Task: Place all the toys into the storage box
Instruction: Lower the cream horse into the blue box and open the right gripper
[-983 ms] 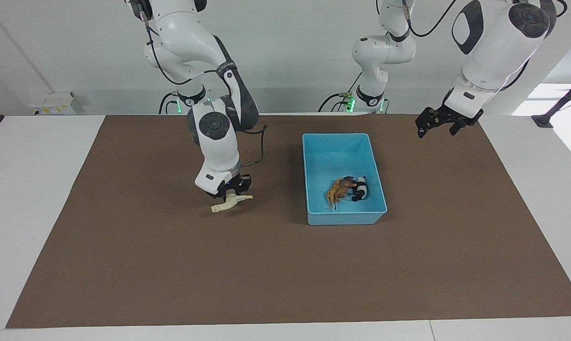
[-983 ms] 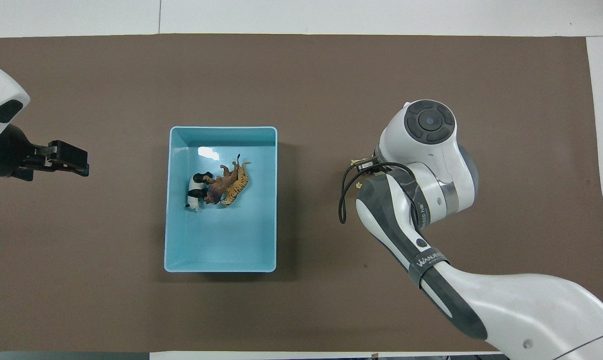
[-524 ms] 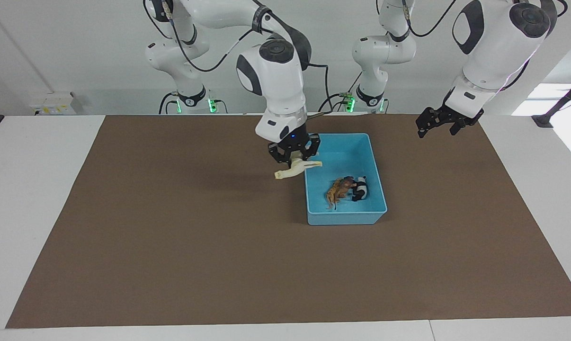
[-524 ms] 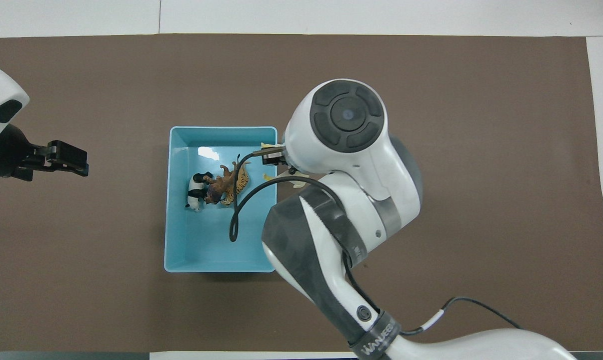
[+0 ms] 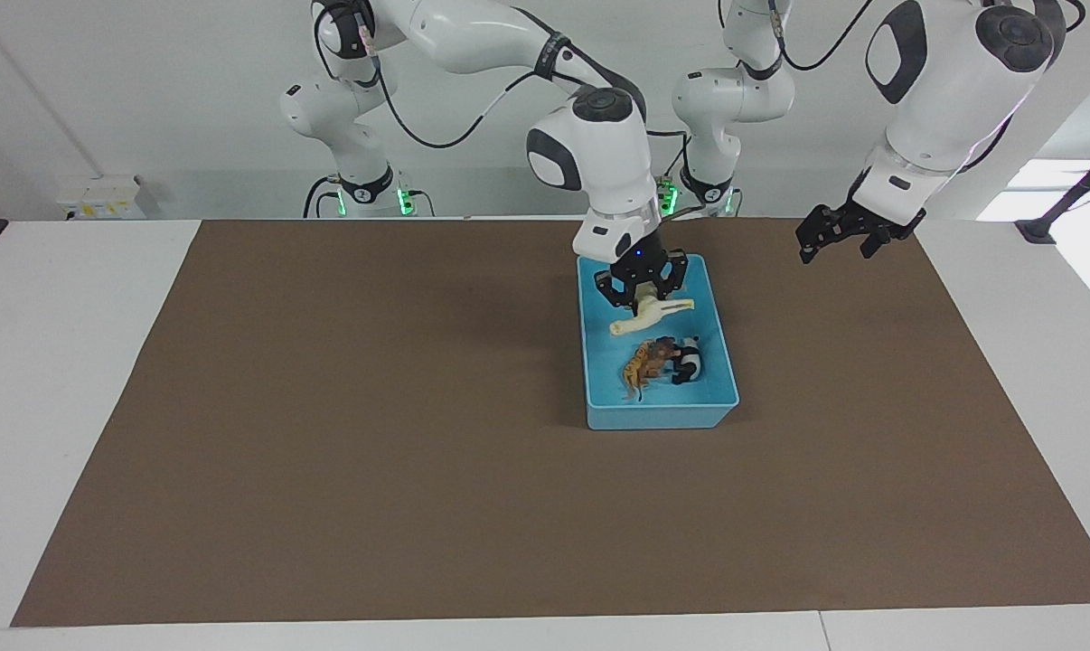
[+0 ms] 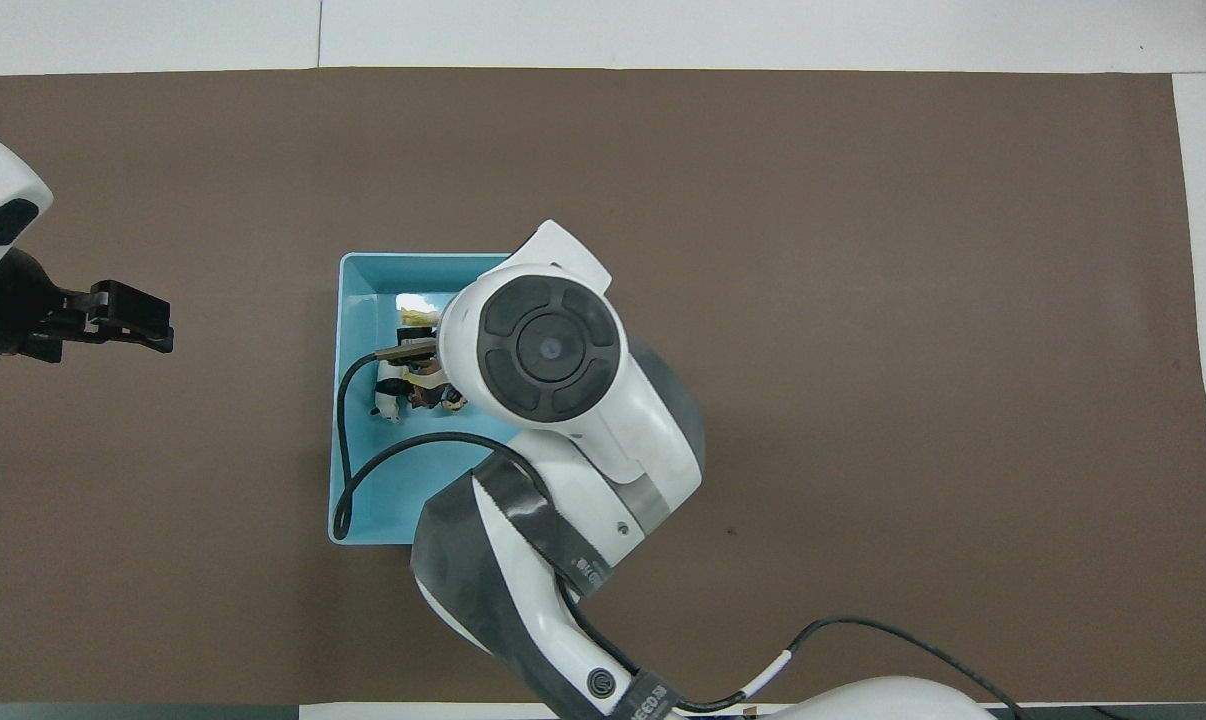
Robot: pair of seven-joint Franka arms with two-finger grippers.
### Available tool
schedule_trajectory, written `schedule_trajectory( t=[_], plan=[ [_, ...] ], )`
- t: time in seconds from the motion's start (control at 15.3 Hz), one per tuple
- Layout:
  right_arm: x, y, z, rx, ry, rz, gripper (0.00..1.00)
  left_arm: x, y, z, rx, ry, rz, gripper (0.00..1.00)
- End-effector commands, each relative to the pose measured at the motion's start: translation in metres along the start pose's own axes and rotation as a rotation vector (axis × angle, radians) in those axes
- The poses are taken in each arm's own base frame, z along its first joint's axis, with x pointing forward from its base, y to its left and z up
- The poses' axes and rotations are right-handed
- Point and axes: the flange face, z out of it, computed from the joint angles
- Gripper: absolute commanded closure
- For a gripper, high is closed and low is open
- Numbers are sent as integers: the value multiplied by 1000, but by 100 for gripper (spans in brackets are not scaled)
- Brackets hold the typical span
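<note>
We count two arms, one box and four toy animals. The right gripper (image 5: 643,291) hangs over the storage box (image 5: 599,398), over the part nearer the robots, its fingers closed on the cream llama (image 5: 651,316), which is up in the air and lies roughly level. The left gripper (image 5: 839,237) waits over the brown mat (image 5: 328,452) toward the left arm's end of the table, well apart from the box; its fingers stand spread and hold nothing. Of the four toys, three lie on the box floor in a tight cluster, in the half farther from the robots: the orange tiger (image 5: 634,371), the brown lion (image 5: 661,351) touching it, and the black-and-white panda (image 5: 689,360) beside the lion toward the left arm's end. In the overhead view the right arm covers most of that cluster, with only the panda (image 6: 388,388) and bits of the lion, the tiger and the llama (image 6: 415,317) showing.
</note>
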Motion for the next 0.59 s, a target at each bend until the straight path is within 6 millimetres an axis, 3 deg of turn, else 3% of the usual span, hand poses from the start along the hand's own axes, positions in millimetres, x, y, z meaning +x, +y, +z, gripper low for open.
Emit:
schedule_trajectory(
  t=[0.0, 0.2, 0.33, 0.52],
  plan=[
    [7, 8, -14, 11, 1, 118, 0, -2, -4, -4, -13, 3, -2, 0],
    [21, 23, -22, 3, 3, 188, 0, -2, -4, -4, -13, 3, -2, 0],
    [39, 44, -49, -19, 23, 209, 0, -2, -4, -5, -13, 6, -2, 0],
    [88, 137, -114, -95, 44, 287, 0, -2, -4, -5, -13, 6, -2, 0]
  ],
)
